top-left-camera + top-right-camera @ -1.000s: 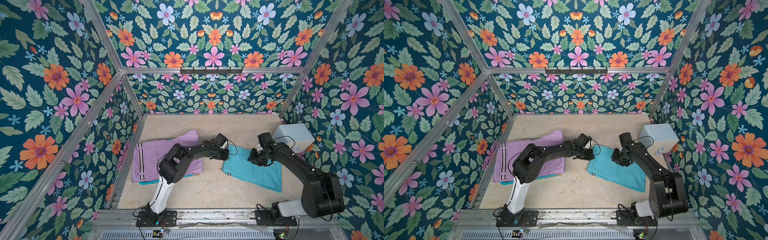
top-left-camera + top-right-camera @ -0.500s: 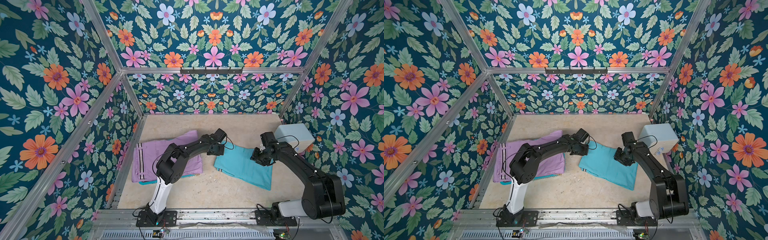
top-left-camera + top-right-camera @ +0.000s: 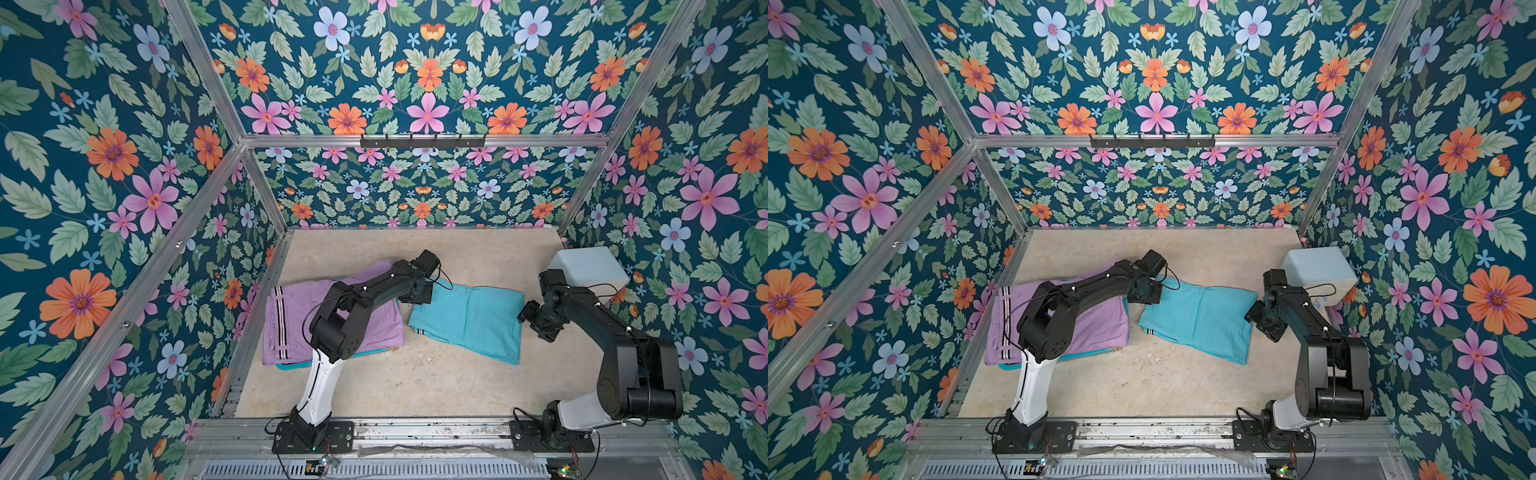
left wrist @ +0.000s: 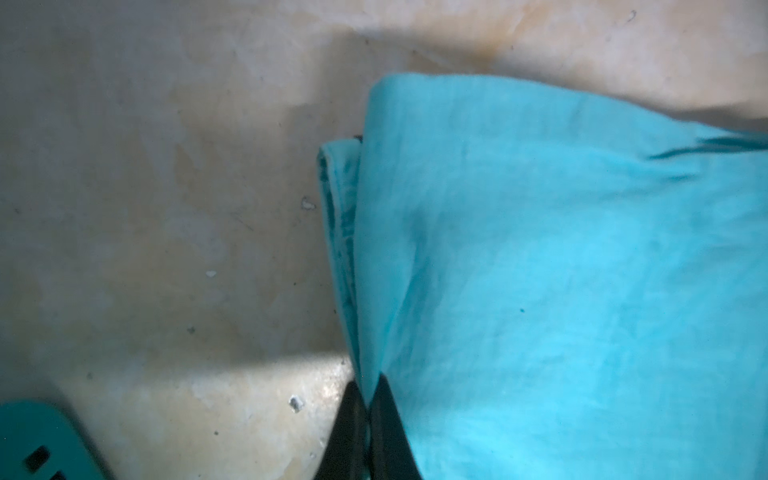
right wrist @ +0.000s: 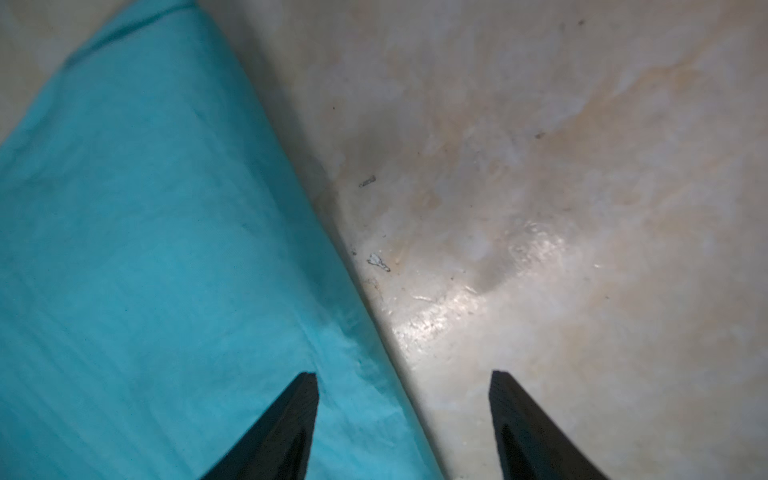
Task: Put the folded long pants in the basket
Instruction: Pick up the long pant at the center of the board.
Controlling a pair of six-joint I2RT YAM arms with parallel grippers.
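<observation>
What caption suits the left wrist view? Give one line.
Left pincer shut on an edge of the folded turquoise pants, beige tabletop beneath.

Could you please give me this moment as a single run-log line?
left gripper: shut on turquoise pants edge | right gripper: open, holding nothing | lilac pants: lying over basket | turquoise pants: on table

We see matt woven cloth in the turquoise pants (image 4: 561,270), a scuffed, faintly glossy beige tabletop (image 5: 540,208), and brushed metal frame rails (image 3: 415,430)
</observation>
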